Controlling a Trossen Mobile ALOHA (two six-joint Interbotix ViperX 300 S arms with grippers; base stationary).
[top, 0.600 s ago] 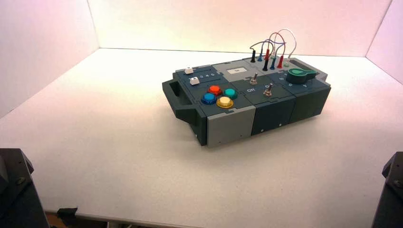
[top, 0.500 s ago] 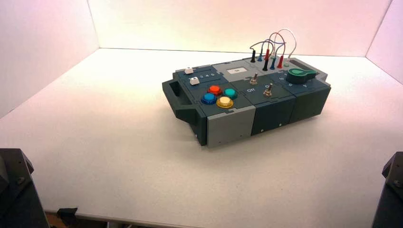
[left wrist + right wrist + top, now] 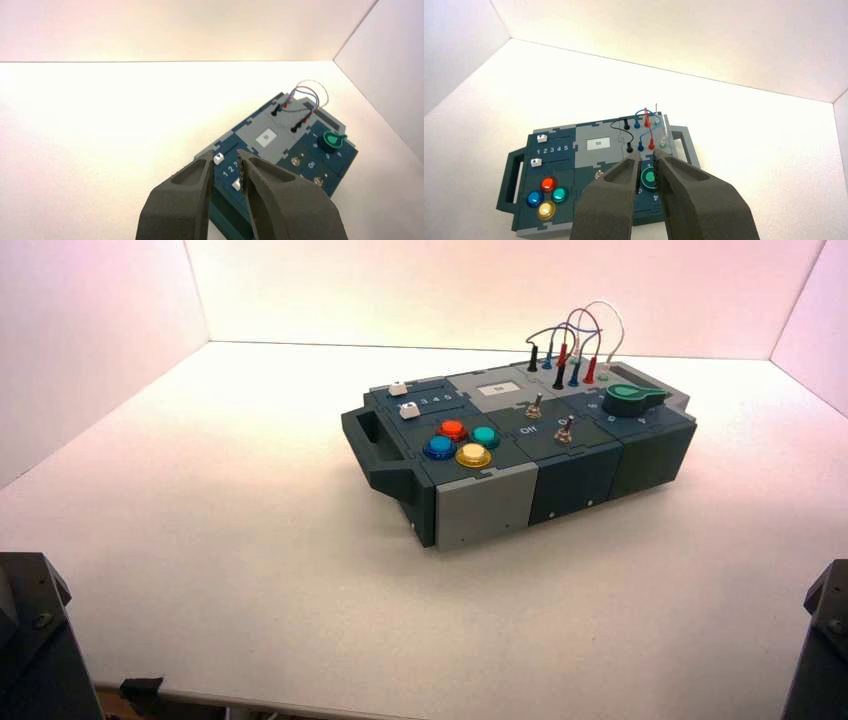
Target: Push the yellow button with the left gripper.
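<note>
The yellow button [image 3: 473,454] looks like glossy, translucent plastic, smooth on its dome. The box [image 3: 485,504] seems matt plastic (rather dull beside the button). The near toggle switch [image 3: 564,434] has a shiny metal look.

The yellow button [image 3: 473,454], a glossy round dome with a pale top (its rim is deeper amber), faces up on the near left part of the box [image 3: 485,504]. The left gripper [image 3: 225,156], dark and tapering, has its fingers [image 3: 176,200] parted by a narrow gap, well apart from the button.
</note>
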